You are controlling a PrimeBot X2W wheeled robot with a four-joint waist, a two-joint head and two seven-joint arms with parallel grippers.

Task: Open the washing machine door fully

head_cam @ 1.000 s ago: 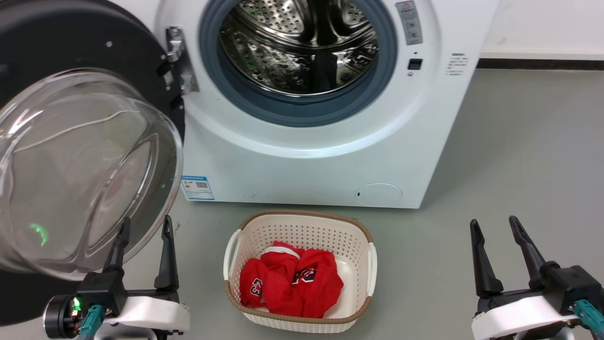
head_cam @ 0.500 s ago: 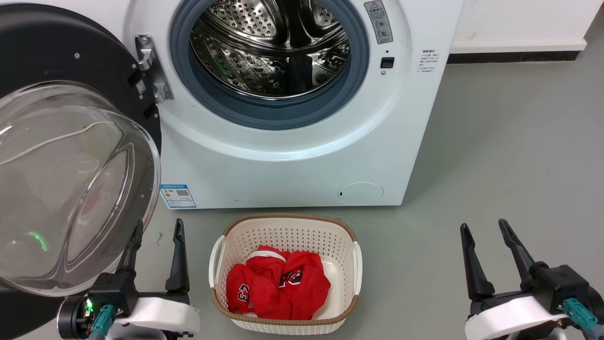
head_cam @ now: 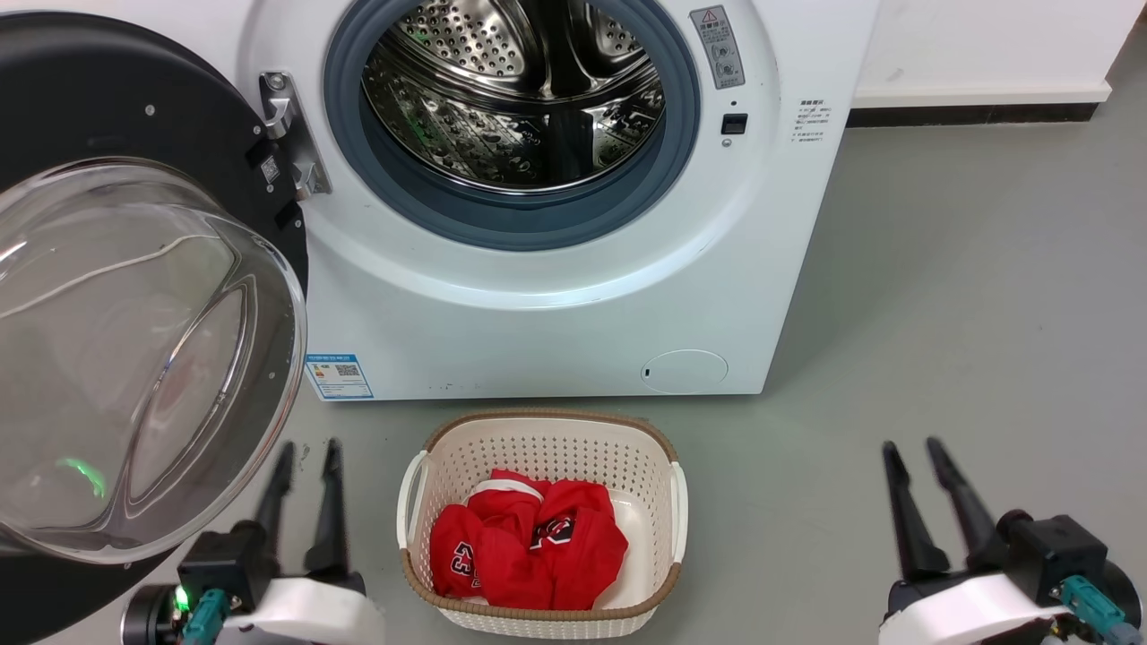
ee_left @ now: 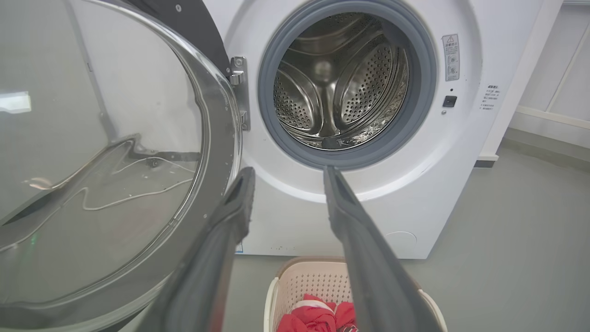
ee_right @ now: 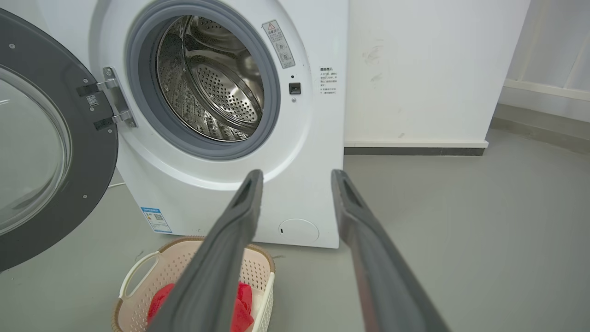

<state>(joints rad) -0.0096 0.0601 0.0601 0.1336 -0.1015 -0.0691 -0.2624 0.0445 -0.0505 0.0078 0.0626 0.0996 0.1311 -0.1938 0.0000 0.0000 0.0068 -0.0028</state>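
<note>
Head view is showing the washer standing on the grey floor, its mouth wide open and the steel drum lying bare. The door is hanging swung out on the robot's left, carried by the hinge at the left edge of the mouth. Its inner side is facing the camera and its glass bowl is bulging toward the lens. It is sitting at the same angle to the washer as half a second ago. Against the picture from a second ago the whole scene is lying further left, so it is the camera that has turned.

The basket is resting on the floor just before the washer, with red clothes bunched inside, unchanged.

The left gripper is hovering beside the basket, close by the bowl's lower rim and holding nothing. It is sitting lower in the picture than half a second ago, and its fingers are standing closer together, though still parted by a clear gap. The right gripper is hovering well apart at the lower right over bare floor. It too is lower and narrower than before, its fingers parted and pinching nothing.
</note>
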